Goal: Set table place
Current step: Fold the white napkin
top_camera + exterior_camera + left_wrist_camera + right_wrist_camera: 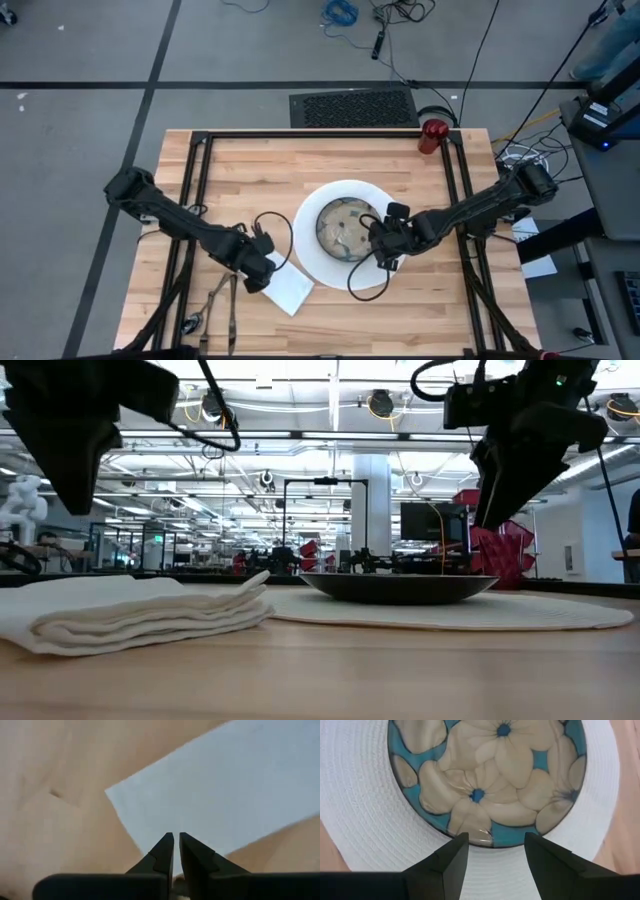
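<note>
My left gripper [262,270], clenched and empty, hangs over the napkin [288,287]; cutlery [222,305] lies toward the worktop's [430,300] near-left corner (right gripper [385,240] released above the bowl [345,228]).

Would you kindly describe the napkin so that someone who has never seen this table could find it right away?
Start at the big white placemat in the middle of the wooden table, which carries the flowered blue bowl. Just off the placemat's rim on the left arm's side, under the shut left gripper, lies the napkin. It is the only soft, folded white cloth; the dark cutlery beside it is thin metal.
</note>
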### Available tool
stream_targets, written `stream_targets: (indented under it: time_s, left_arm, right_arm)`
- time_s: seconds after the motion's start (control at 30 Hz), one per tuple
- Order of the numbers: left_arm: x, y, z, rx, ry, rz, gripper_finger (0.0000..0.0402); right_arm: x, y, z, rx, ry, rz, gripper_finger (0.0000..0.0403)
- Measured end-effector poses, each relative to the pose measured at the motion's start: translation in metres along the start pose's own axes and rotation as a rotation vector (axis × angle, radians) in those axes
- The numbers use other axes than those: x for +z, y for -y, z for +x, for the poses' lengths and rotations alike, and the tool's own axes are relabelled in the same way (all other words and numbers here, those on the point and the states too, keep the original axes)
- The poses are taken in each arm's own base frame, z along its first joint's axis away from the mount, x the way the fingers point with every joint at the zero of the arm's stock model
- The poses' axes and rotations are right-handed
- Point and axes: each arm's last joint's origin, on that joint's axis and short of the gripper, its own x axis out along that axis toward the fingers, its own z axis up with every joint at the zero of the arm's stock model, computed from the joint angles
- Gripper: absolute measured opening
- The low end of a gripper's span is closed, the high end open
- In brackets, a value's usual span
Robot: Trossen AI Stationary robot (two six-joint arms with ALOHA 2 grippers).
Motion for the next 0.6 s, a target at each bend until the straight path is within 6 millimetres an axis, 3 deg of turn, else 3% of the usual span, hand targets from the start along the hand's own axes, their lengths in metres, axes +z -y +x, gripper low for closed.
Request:
stream_targets:
  time_s: [0.07, 0.33, 0.6]
  left_arm:
    - [-0.001, -0.001, 0.005, -0.015, 0.007, -0.059, 0.0018]
    - [-0.014, -0.006, 0.058, -0.184, -0.034, -0.162, 0.0018]
    - [-0.02, -0.039, 0.077, 0.018, -0.06, -0.113, 0.0018]
  right_arm:
    - [-0.003, -0.001, 0.005, 0.006, 0.003, 0.003, 0.0183]
    - [-0.002, -0.003, 0.008, 0.028, 0.042, 0.017, 0.0183]
    - [0.004, -0.005, 0.008, 0.052, 0.101, -0.012, 0.0183]
